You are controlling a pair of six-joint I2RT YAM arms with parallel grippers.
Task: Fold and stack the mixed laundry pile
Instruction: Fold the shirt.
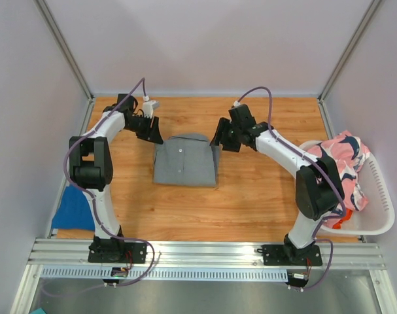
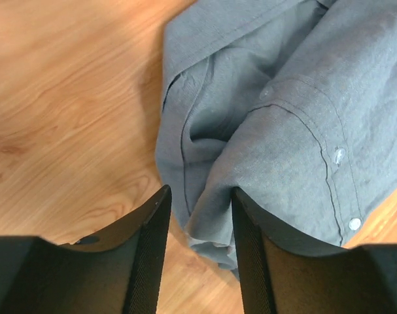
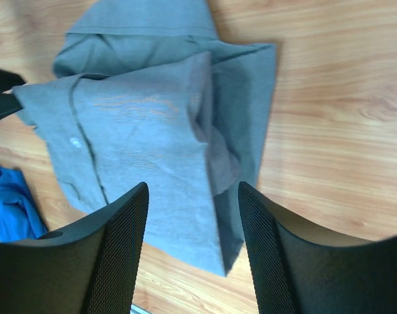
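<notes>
The long grey button-up cloth shirt (image 1: 185, 163) is lying folded just beyond the parted, empty fingers of the left gripper (image 2: 198, 196) and right gripper (image 3: 193, 190). The pink patterned garment (image 1: 342, 160) (heaped in the white slotted plastic basket (image 1: 383, 203)) is waiting unfolded and the bright blue cloth (image 1: 74, 208) is lying folded, far from both.

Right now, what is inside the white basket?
A pink patterned garment fills the basket, with orange cloth peeking below it. Anything deeper is covered.

Left arm (image 1: 93, 167) and right arm (image 1: 284, 150), both stretched forward and bent inward toward each other, wrists tipped down; left gripper (image 2: 199, 196) jaws parted, right gripper (image 3: 193, 190) jaws parted wider.
</notes>
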